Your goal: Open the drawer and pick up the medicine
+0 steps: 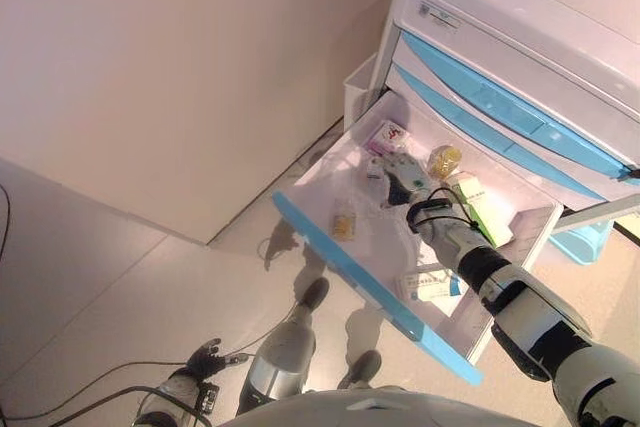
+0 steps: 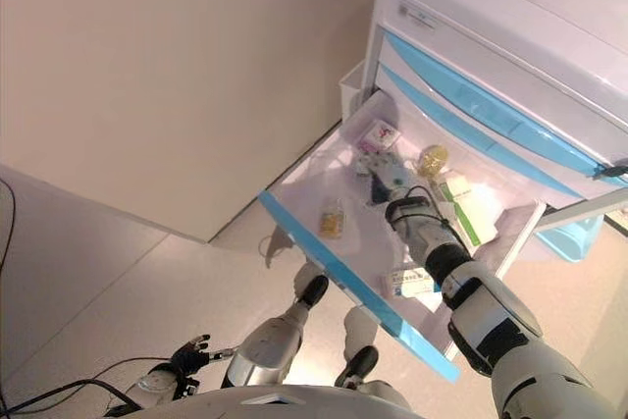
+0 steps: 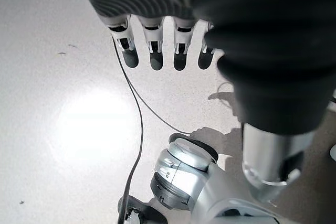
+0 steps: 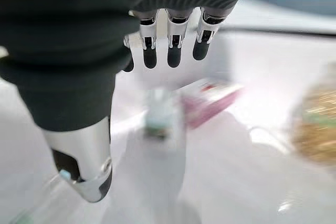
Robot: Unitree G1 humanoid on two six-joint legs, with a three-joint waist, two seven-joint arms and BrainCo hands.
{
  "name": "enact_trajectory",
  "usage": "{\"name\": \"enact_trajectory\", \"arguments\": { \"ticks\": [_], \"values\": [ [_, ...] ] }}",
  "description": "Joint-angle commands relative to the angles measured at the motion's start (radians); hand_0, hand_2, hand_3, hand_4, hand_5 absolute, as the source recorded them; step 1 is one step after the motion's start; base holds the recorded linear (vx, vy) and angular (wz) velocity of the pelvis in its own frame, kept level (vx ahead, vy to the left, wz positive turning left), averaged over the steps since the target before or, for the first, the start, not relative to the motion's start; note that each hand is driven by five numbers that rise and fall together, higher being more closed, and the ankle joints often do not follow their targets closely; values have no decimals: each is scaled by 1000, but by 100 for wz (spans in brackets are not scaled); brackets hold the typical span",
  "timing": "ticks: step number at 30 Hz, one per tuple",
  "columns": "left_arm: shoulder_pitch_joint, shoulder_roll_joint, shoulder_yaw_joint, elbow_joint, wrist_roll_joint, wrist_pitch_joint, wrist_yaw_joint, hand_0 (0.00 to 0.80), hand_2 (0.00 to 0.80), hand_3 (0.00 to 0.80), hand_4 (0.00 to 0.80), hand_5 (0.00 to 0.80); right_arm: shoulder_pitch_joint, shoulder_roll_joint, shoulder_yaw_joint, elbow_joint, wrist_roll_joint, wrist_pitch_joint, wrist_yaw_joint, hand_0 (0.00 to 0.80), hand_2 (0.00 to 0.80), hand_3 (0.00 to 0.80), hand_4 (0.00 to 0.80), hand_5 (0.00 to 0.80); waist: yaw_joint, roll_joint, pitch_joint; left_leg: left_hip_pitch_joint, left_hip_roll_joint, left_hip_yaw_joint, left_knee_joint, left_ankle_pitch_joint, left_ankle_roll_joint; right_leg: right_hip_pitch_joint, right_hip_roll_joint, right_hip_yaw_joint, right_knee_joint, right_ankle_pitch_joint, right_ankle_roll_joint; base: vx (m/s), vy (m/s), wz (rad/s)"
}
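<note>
Beige wall beside open drawer (image 1: 330, 237); right hand (image 1: 405, 179) open among medicine boxes (image 1: 480, 209).

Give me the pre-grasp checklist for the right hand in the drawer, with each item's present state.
1. Drawer pulled out, contents reachable: ok.
2. Right hand inside the drawer, over the items: ok.
3. Right hand's fingers straight, holding nothing: ok.
4. Small white bottle ahead of the fingers, free to grasp: ok.
5. Pink box beside the bottle, clear of the fingers' path: cannot tell.
6. Left hand low at the robot's side, out of the way: ok.
</note>
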Motion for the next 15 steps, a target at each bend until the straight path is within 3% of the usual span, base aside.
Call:
{"name": "enact_trajectory", "arguments": {
  "ticks": [1,6,11,15],
  "values": [
    [21,10,-34,47,16,-11,-4,0,0,0,0,0,-21,-68,15,-72,40,-7,-66,0,0,0,0,0,-25,14,-21,52,-59,36,12,-146,44,-65,-15,45,105,-7,4,17,73,-27],
    [4,5,-64,24,-11,-39,1,0,0,0,0,0,-63,-91,-8,-53,79,11,-66,0,0,0,0,0,-42,32,-13,48,-65,57,14,-152,55,-82,-28,59,101,10,14,19,80,-17],
    [-13,15,-83,-5,-29,-47,-1,0,0,0,0,0,-101,-91,-27,34,149,84,-1,0,0,0,0,0,-42,41,4,46,-68,79,16,-157,64,-95,-38,68,106,20,23,31,37,-3],
    [-32,32,-90,-13,-31,-27,-2,0,0,0,0,0,-121,-85,-43,118,179,99,67,0,0,0,0,0,-43,38,26,36,-68,97,14,-157,72,-116,-44,75,117,26,30,-2,-1,-1]
  ]
}}
